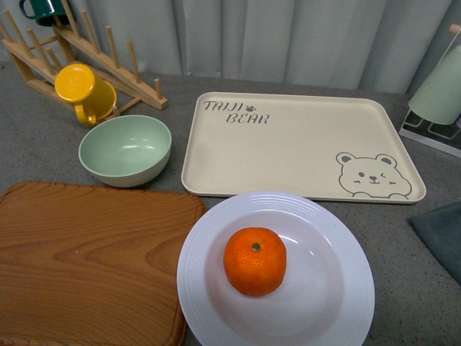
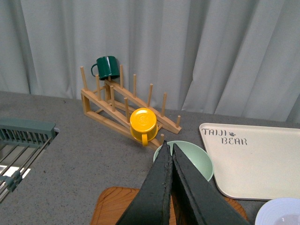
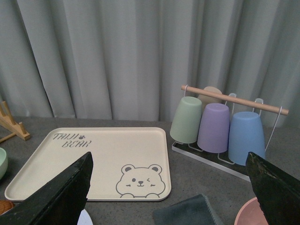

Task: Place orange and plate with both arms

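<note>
The orange (image 1: 254,261) rests in the well of the white ribbed plate (image 1: 338,303), which sits at the front of the table just before the beige bear-print tray (image 1: 288,144). Neither arm shows in the front view. In the left wrist view my left gripper (image 2: 169,149) is shut, its black fingers pressed together with nothing between them, above the wooden board (image 2: 112,206) and the green bowl (image 2: 199,161); a sliver of the plate (image 2: 281,215) shows. My right gripper (image 3: 168,161) hangs open, its fingers wide apart over the tray (image 3: 93,159).
A wooden board (image 1: 86,259) lies at the front left, a pale green bowl (image 1: 124,150) behind it. A wooden rack (image 1: 79,50) with a yellow mug (image 1: 83,90) and green mug (image 2: 108,67) stands at the back left. A cup stand (image 3: 220,126), grey cloth (image 3: 187,213) and pink dish (image 3: 258,215) are on the right.
</note>
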Action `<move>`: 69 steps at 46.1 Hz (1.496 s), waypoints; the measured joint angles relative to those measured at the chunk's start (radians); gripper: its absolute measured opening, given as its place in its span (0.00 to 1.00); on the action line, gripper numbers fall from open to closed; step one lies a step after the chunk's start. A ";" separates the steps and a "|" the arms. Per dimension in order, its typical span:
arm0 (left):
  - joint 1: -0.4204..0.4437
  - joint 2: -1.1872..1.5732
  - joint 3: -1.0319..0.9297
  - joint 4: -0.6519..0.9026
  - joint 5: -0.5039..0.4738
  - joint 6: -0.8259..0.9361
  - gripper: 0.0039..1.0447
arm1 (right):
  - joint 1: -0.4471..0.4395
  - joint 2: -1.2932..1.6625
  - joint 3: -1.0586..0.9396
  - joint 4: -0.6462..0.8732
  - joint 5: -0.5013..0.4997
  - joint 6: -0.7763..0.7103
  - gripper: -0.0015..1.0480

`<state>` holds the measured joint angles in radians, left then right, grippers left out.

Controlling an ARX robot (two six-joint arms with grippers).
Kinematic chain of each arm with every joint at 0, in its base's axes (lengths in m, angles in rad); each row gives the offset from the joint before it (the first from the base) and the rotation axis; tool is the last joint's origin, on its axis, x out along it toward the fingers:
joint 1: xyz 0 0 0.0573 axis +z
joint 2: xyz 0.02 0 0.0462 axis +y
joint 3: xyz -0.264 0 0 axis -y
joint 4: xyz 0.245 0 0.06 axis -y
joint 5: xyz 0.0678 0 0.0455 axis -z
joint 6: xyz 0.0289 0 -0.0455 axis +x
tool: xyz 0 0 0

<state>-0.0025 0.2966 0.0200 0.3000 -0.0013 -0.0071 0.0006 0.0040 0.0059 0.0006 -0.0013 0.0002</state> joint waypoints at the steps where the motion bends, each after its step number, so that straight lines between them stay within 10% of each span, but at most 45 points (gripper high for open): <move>1: 0.000 -0.007 0.000 -0.007 0.000 0.000 0.04 | 0.000 0.000 0.000 0.000 0.000 0.000 0.91; 31: 0.000 -0.291 0.000 -0.298 0.001 -0.001 0.04 | 0.000 0.000 0.000 0.000 0.000 0.000 0.91; 41: 0.000 -0.293 0.000 -0.299 0.001 0.000 0.51 | -0.037 0.127 0.038 -0.133 -0.095 -0.011 0.91; 52: 0.000 -0.293 0.000 -0.299 0.001 0.000 0.95 | -0.098 0.570 0.126 0.095 -0.160 0.076 0.91; 69: 0.000 -0.293 0.000 -0.299 0.001 0.002 0.94 | -0.226 1.519 0.410 0.098 -0.517 0.283 0.91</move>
<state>-0.0025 0.0040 0.0204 0.0006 -0.0002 -0.0048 -0.2256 1.5230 0.4160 0.0982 -0.5182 0.2836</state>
